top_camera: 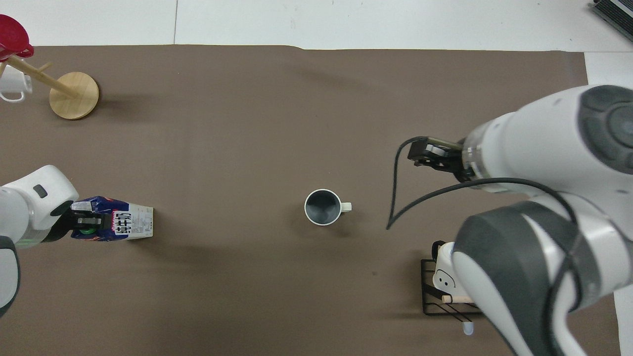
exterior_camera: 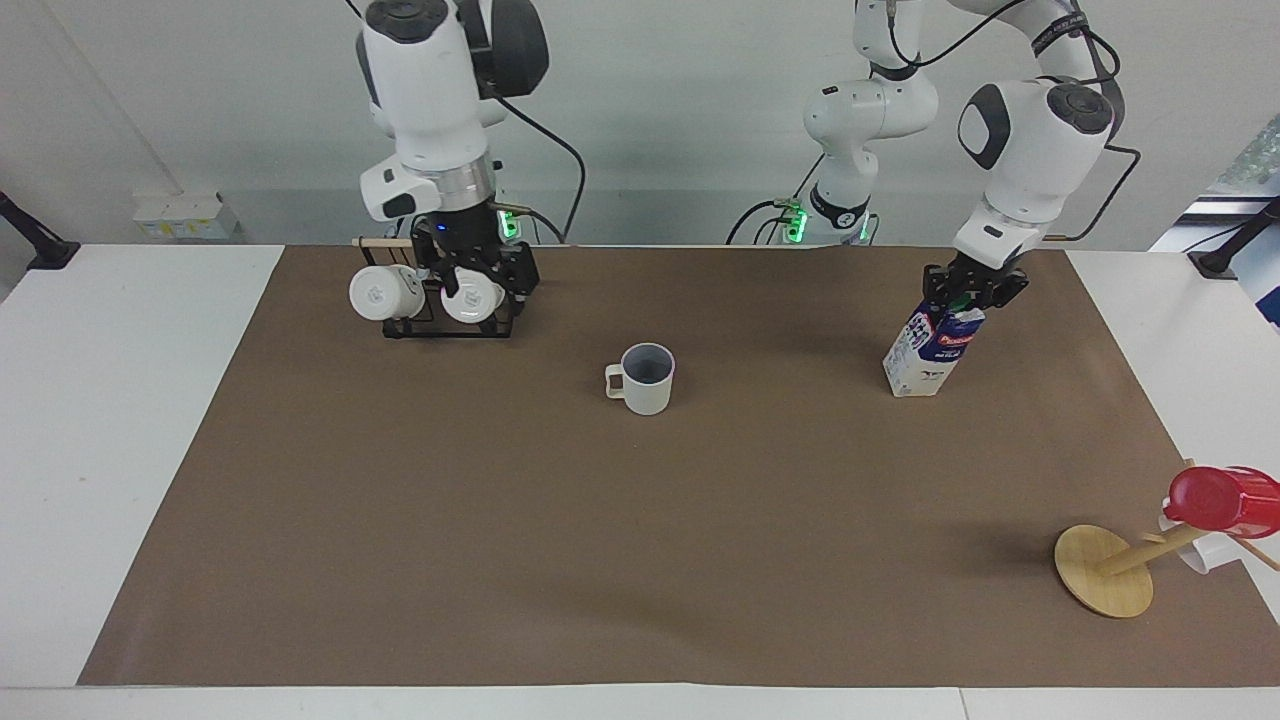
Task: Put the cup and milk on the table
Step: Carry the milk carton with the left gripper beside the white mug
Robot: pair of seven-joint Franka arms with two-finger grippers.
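Off-white, faintly beige cup [exterior_camera: 647, 380] with a dark grey inside. White and dark blue milk [exterior_camera: 932, 346] carton, red label band, black lettering on a white side panel, green cap between the black jaws of the left gripper [exterior_camera: 973, 287]. White bench [exterior_camera: 130, 400] under a wide matte brown sheet [exterior_camera: 620, 520]. Below the right arm [exterior_camera: 477, 280], two bright white mugs [exterior_camera: 383, 291] with faint grey round marks on their bases, on a black wire rack [exterior_camera: 450, 325] with a pale wooden rod. Shiny red cup [exterior_camera: 1222, 499] on a light wooden stand [exterior_camera: 1102, 570]. Glossy white arms with dark grey joints, black cables.
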